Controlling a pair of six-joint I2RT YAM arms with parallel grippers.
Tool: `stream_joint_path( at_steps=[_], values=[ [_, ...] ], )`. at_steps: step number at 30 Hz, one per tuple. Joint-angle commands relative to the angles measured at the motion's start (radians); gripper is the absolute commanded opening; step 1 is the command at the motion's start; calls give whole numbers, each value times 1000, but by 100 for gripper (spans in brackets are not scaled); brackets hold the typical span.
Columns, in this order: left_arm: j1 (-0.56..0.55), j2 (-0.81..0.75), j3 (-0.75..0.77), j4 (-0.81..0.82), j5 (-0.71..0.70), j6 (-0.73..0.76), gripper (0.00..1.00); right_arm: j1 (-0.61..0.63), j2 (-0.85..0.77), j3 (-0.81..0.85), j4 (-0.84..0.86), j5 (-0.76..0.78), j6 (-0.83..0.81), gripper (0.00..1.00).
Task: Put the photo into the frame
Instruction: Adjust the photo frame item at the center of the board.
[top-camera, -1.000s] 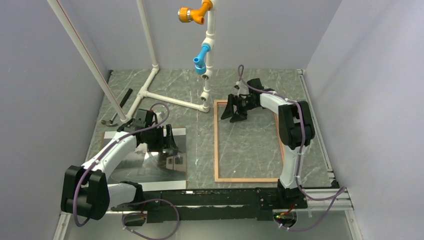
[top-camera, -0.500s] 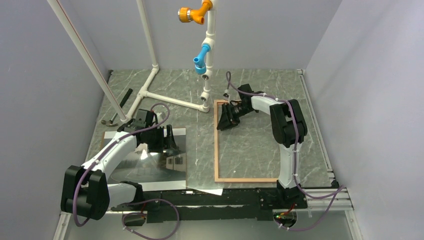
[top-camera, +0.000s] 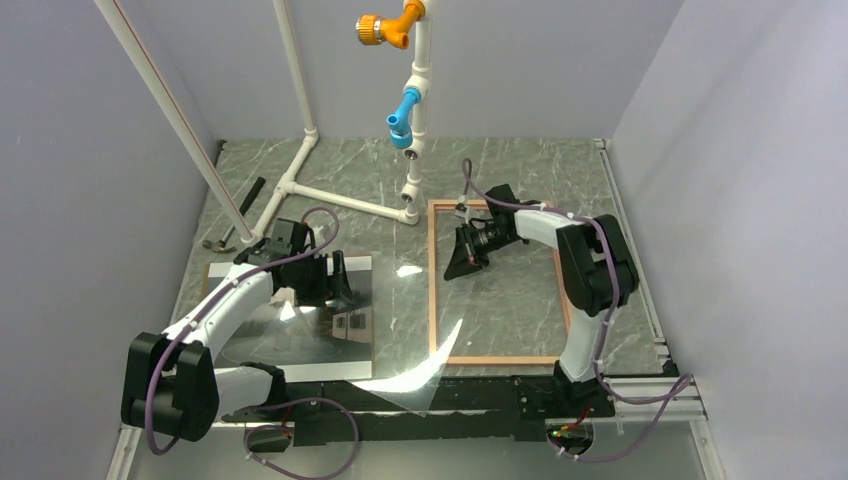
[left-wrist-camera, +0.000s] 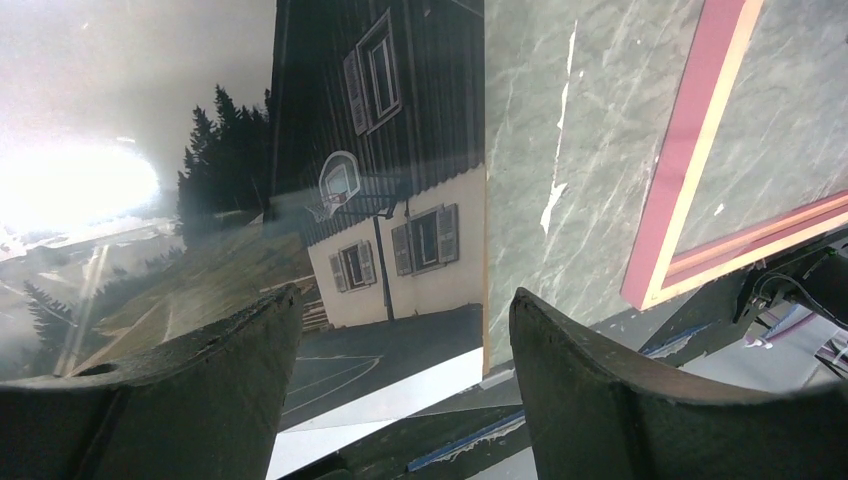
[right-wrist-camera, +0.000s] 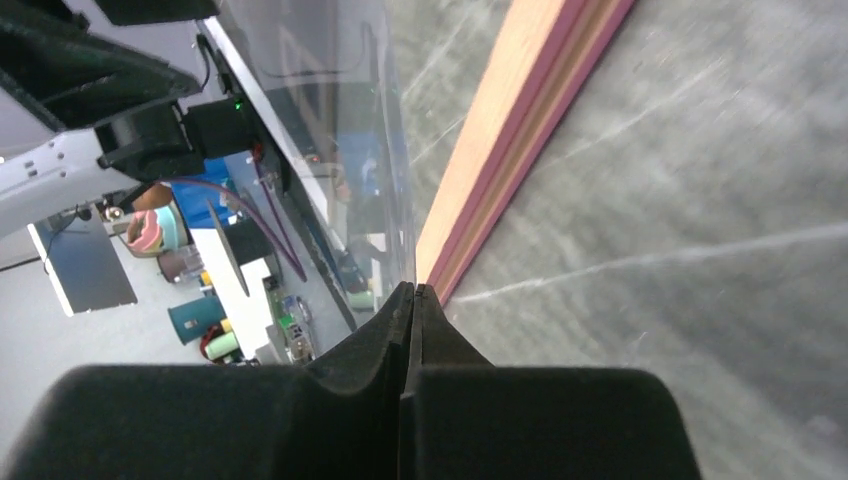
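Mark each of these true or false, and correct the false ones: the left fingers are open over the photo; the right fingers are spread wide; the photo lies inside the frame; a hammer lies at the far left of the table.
1. The left fingers are open over the photo. True.
2. The right fingers are spread wide. False: they are shut, pinching the edge of the clear pane.
3. The photo lies inside the frame. False: it lies on the table to the left of the frame, apart from it.
4. A hammer lies at the far left of the table. True.
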Motion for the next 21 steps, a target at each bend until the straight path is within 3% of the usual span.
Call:
stream_joint_path(
  at_steps=[1,11,18,19,21],
  values=[
    [-5,-41,36,-6,22,16,79,1,-174,-97,97,9,81,0],
    [-9,-55,29,9,19,-15,78,-136,-519,-314,130,251,257,0],
    [-11,-92,30,-5,-18,-46,79,-212,-761,-394,-32,414,284,0],
    [-11,-95,28,-6,-24,-54,79,-212,-792,-399,-59,421,278,6],
    [-11,-100,21,-7,-39,-72,79,-212,-844,-412,-112,409,268,33]
  ],
)
